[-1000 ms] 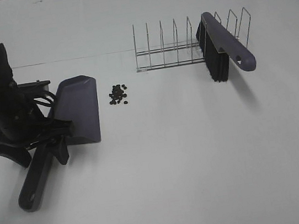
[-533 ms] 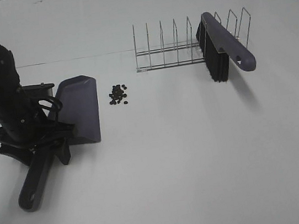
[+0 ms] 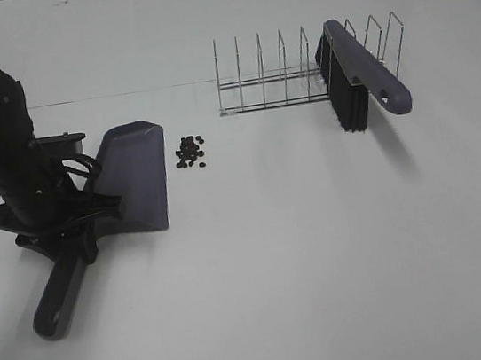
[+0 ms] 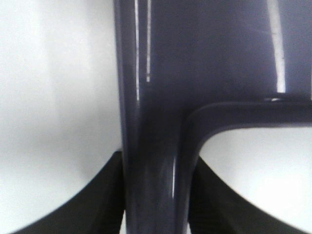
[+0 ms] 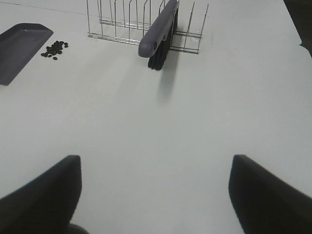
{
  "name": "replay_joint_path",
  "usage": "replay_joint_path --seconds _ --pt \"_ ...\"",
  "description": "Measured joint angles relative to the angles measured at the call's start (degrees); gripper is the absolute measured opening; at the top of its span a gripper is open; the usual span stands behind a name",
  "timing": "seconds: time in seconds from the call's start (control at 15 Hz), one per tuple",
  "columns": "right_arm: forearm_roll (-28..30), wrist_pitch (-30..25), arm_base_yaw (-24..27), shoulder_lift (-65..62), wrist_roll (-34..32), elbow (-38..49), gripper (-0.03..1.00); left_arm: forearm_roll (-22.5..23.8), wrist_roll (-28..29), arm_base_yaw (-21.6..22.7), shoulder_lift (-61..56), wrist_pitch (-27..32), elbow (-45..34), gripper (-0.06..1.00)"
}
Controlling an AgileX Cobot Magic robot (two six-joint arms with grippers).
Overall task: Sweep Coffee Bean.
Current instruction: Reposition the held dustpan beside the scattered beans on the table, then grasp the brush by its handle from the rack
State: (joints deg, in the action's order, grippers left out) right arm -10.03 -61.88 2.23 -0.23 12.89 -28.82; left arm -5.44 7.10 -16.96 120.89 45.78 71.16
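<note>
The coffee beans lie in a small dark cluster on the white table, also seen in the right wrist view. The purple-grey dustpan lies flat just left of them, its open edge a short gap from the beans. My left gripper is shut on the dustpan's handle; in the left wrist view both fingers press against the handle. My right gripper is open and empty over bare table, out of the exterior view. A purple brush with black bristles leans in a wire rack.
The wire rack stands at the back, right of the beans, with the brush in its right end. The table's far edge runs behind it. White tabletop lies in front of the beans and rack.
The left arm has settled lower over the handle and the dustpan has slid slightly right, toward the beans. The beans, brush and rack have not moved.
</note>
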Motion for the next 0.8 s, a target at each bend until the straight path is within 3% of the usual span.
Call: replay_joint_path --seconds 0.27,0.8 --pt "0.0 0.0 0.0 0.0 0.0 0.0 0.73 1.66 3.55 0.0 -2.12 0.86 -0.4 0.35" --pt "-2.98 0.17 0.0 2.06 0.0 0.0 0.73 2.23 3.9 0.0 -8.71 1.6 -0.4 0.35"
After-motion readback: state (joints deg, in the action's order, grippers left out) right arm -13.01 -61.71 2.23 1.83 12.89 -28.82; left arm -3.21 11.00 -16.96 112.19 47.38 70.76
